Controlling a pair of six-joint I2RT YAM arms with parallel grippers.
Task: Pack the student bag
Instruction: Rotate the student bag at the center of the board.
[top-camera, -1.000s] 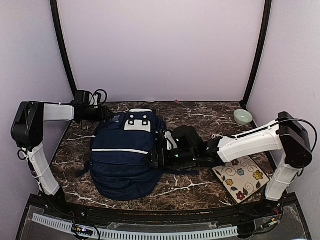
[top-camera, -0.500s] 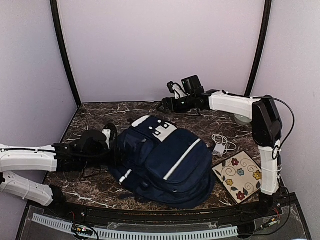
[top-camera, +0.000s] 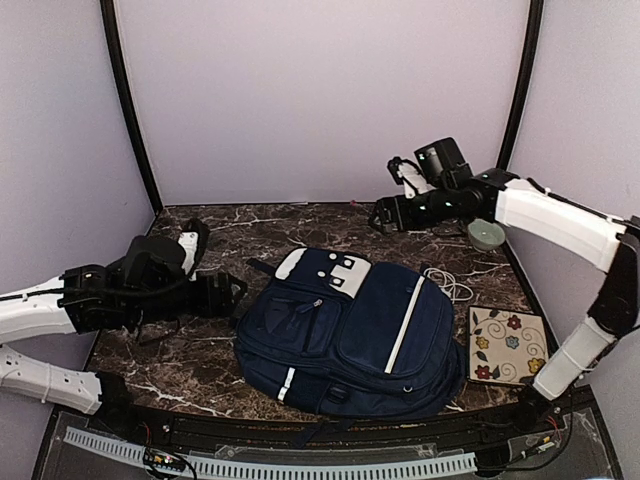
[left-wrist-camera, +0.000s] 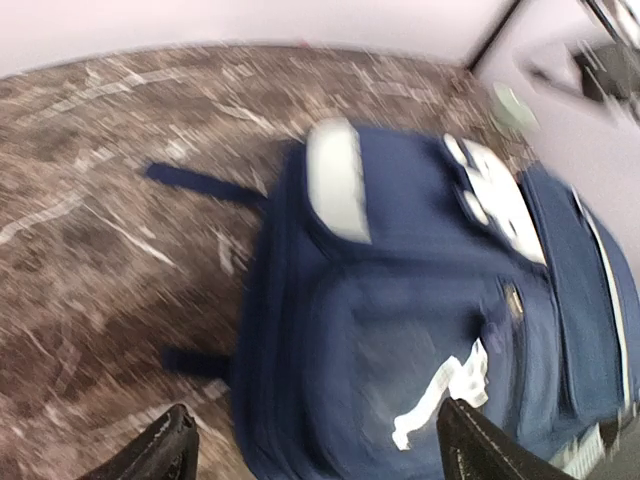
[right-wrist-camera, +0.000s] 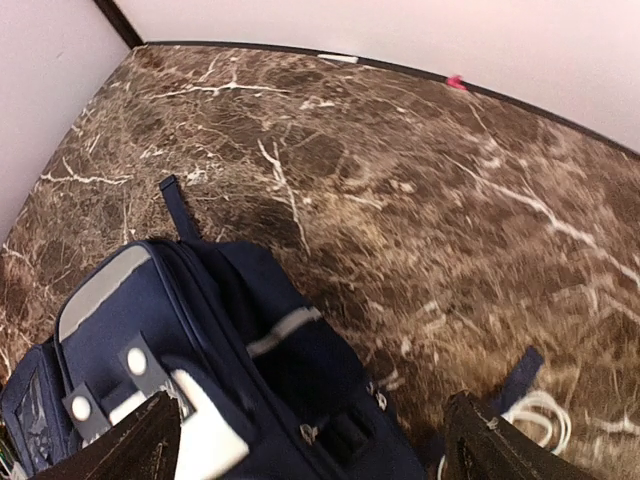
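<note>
Overhead and both wrist cameras share the student bag (top-camera: 350, 335).

A robot test booth — plain lilac panels (top-camera: 320, 90) and black corner posts (top-camera: 127, 100) box in a brown marble-patterned counter (top-camera: 200, 360).

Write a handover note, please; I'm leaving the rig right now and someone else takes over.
Left gripper: open, empty, just off the left edge of the student bag.
Right gripper: open, empty, raised over the far right of the table, clear of the bag.
Bag: lies flat mid-table, front pockets up, no compartment visibly open.
Outside it, to its right: white cable, flowered pad, green bowl.
Done: nothing visibly packed.
Left: probably open the bag and load the loose items.
</note>
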